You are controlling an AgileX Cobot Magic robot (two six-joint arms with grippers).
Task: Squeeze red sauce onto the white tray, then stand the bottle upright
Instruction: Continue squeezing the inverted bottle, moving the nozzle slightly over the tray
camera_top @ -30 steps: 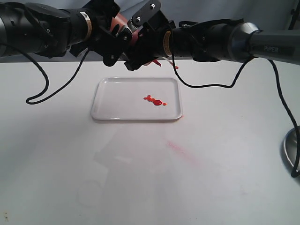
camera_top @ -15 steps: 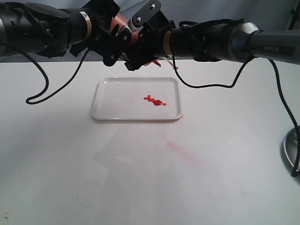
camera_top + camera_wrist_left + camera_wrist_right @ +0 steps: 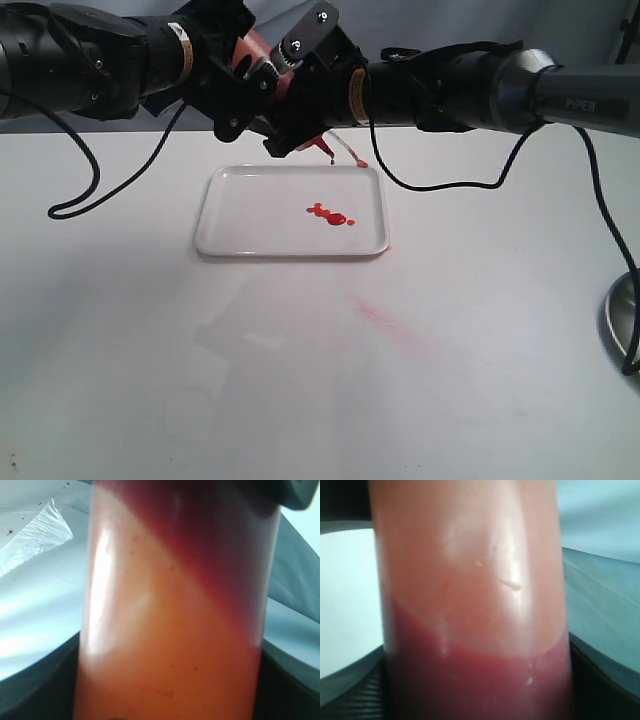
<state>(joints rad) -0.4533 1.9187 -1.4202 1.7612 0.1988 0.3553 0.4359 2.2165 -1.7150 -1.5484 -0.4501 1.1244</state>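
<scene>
Surface [image 3: 150,380]: flat, matte white, filling most of the exterior view; faint grey shadows lie across its near middle.
White tray [image 3: 250,215]: lies flat on the surface toward the far middle, its long side running left to right, rounded corners and low rim all in view.
Pink streak [image 3: 385,322]: a faint pale smear on the bare surface, nearer the camera than the tray's right front corner, apart from it and slanting toward the near right.
Metal dish [image 3: 615,320]: grey and round, at the right edge, cut off by the frame, well apart from the tray.
Black cable [image 3: 62,212]: loops low at the left; whether it touches the surface cannot be told.
</scene>
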